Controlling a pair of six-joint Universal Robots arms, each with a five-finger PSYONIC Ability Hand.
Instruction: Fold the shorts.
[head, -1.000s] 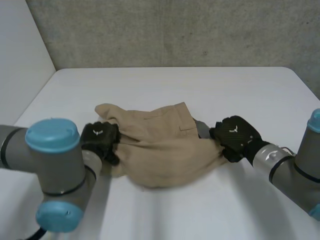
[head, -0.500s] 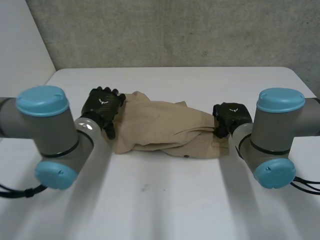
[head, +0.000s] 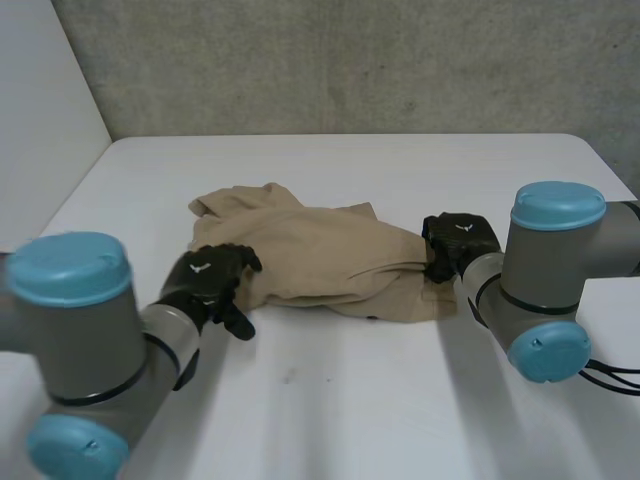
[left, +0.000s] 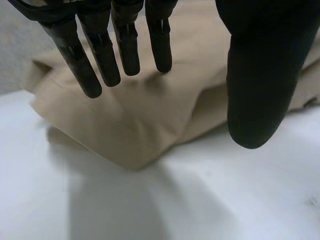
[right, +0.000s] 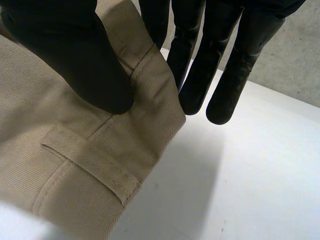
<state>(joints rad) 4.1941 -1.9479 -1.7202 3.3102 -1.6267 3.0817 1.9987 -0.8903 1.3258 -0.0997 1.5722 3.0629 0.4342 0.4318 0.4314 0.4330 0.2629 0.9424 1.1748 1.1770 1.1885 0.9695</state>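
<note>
Head view: shorts (head: 330, 255) in a rumpled, roughly doubled heap on table (head: 330, 400), long axis running from one hand to the other. Left hand (head: 208, 285) at near-left corner of shorts, just off the edge; in left wrist view fingers (left: 102, 55) straight and spread above the cloth, thumb apart, nothing held, so released. Right hand (head: 458, 240) at right end of shorts; in right wrist view thumb (right: 75, 55) pressed on waistband corner beside a belt loop (right: 90, 170), straight fingers (right: 192, 75) on far side of that corner, so grasping the shorts in a pinch, as far as can be judged.

Probably at the close of one fold: cloth laid over itself but loose, left end puffed up, edges not matched. Next move likely calls for keeping hold of the right corner while the left hand re-grasps the left end, then stretching the shorts out between both hands before any further fold; risk of pulling the heap askew with a one-handed tug.

Hard to make out: number of layers under the top one, ends of the legs, identity of the hem edge. Right end of shorts partly covered by right hand. Contact between right fingers and underside of cloth not plainly visible. Small dark speck at near edge of shorts: button or mark, cannot tell
</note>
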